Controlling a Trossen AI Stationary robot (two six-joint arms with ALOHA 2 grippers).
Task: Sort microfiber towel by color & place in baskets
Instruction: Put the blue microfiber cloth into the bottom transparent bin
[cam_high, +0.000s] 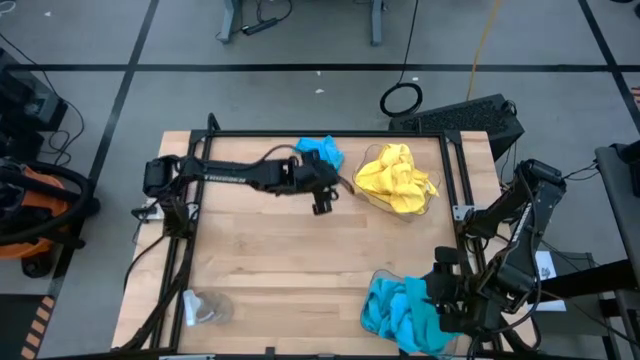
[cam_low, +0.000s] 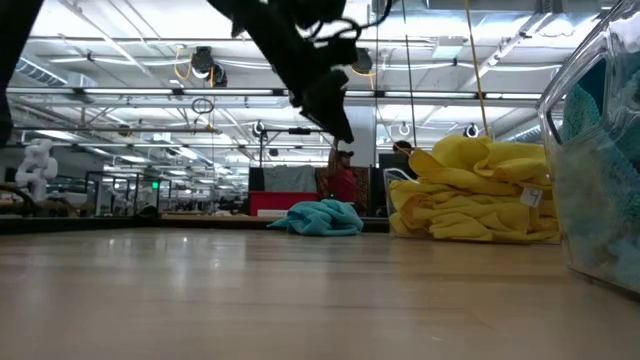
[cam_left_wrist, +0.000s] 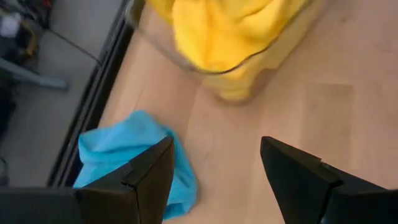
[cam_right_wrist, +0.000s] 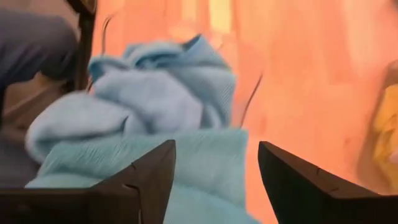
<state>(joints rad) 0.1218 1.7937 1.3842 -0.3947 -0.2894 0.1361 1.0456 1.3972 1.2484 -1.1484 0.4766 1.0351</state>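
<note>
One turquoise microfiber towel (cam_high: 320, 150) lies crumpled on the table by its far edge, also seen in the low view (cam_low: 320, 217). My left gripper (cam_high: 322, 207) hangs open above the table just near of that towel (cam_left_wrist: 127, 158), touching nothing. Right of it a clear basket (cam_left_wrist: 249, 62) holds a heap of yellow towels (cam_high: 397, 180). At the near right a second clear basket (cam_low: 560, 110) holds several turquoise towels (cam_high: 400, 312). My right gripper (cam_right_wrist: 216, 146) stands open over that pile (cam_right_wrist: 155, 93).
A small clear round object (cam_high: 200, 308) lies at the table's near left. A black frame rail (cam_high: 330, 134) runs along the far edge and the sides. Bare wood (cam_high: 290, 260) spreads across the middle of the table.
</note>
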